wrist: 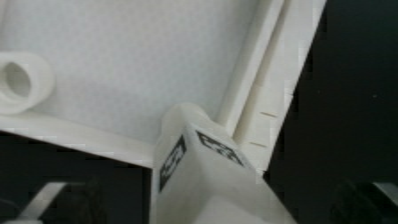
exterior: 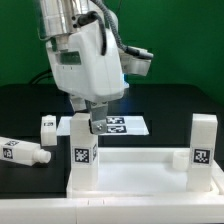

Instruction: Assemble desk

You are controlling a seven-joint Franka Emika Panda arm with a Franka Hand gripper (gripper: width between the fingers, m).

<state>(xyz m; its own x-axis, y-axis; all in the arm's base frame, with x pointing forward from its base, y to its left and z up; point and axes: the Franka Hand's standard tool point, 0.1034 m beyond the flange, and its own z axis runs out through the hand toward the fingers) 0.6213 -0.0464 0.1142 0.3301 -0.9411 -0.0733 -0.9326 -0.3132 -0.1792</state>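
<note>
The white desk tabletop [exterior: 135, 178] lies at the front with its rim up. One white leg [exterior: 82, 142] stands at its corner on the exterior view's left, and another leg [exterior: 203, 140] stands at the corner on the right. My gripper [exterior: 95, 122] is at the top of the left-hand leg. In the wrist view that tagged leg [wrist: 205, 170] is in the gap between the dark fingers, but the gripper is open, not shut on it. The tabletop [wrist: 143, 70] lies beyond it, with an empty round socket [wrist: 18, 80].
A loose leg [exterior: 22, 152] lies on the black table at the exterior view's left. A short white leg [exterior: 48, 127] stands behind it. The marker board [exterior: 128, 125] lies behind the gripper. The arm's white body [exterior: 85, 55] looms above.
</note>
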